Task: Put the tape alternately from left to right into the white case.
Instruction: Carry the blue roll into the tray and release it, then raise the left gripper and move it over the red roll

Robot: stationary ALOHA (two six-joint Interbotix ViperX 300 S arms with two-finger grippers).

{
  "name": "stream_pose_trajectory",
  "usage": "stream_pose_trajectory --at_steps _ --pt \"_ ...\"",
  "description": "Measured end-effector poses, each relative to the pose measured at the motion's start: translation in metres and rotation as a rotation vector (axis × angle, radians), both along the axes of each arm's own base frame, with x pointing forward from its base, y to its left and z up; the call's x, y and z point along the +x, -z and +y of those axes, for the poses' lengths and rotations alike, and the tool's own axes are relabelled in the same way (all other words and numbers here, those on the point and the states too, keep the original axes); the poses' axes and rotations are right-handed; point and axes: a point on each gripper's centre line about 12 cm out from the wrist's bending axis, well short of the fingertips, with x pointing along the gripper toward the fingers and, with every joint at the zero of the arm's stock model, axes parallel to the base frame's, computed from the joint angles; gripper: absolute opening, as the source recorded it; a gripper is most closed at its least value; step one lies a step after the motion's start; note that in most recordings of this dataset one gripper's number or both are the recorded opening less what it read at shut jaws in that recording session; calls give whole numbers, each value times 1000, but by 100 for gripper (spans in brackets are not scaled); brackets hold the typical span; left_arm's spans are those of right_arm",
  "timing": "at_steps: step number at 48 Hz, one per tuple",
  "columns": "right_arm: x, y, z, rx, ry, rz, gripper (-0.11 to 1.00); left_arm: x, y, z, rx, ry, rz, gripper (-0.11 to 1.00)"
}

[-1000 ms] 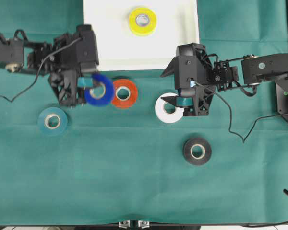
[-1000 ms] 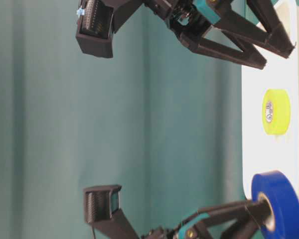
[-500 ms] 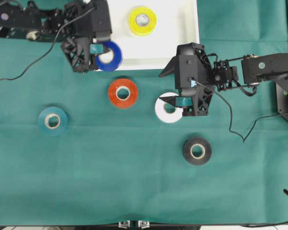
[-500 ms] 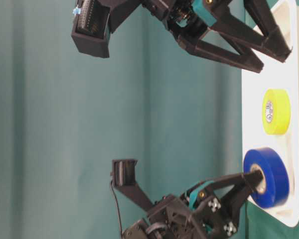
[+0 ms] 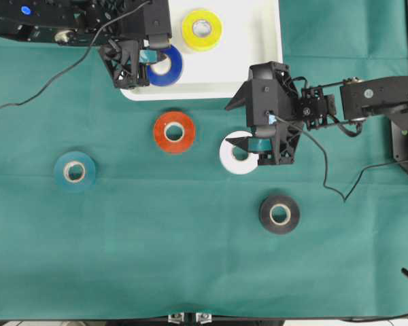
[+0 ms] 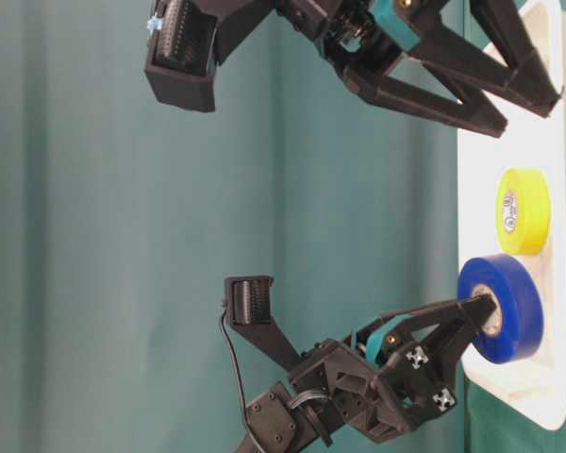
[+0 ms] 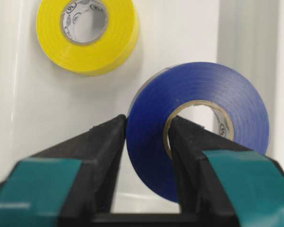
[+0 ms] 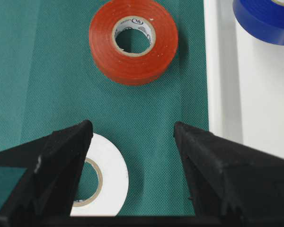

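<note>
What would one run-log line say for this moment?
left gripper: shut on blue tape, over white case | right gripper: open above white tape

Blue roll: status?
Left claw pinching blue roll over case, beside yellow. Right claw open above white. Nothing blocking.

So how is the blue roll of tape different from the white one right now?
The blue roll is inside the white case, pinched through its wall by the left gripper; the white roll lies flat on the green cloth, untouched, with the right gripper open above it. Both have pale cores.
</note>
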Motion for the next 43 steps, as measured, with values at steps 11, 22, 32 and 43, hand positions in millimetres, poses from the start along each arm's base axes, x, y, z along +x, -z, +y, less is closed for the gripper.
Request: stream_pose_trajectory --at_steps 11,22,32,43 --pt "0 2 0 -1 -1 5 77 0 -1 3 5 -6 -14 58" --pt "0 4 0 -1 -1 12 77 0 0 3 6 -5 -14 93" --pt "0 5 0 -1 -1 14 77 0 0 3 6 -5 -13 93" --pt "0 4 1 -1 -3 12 77 -1 1 1 3 -3 -7 93"
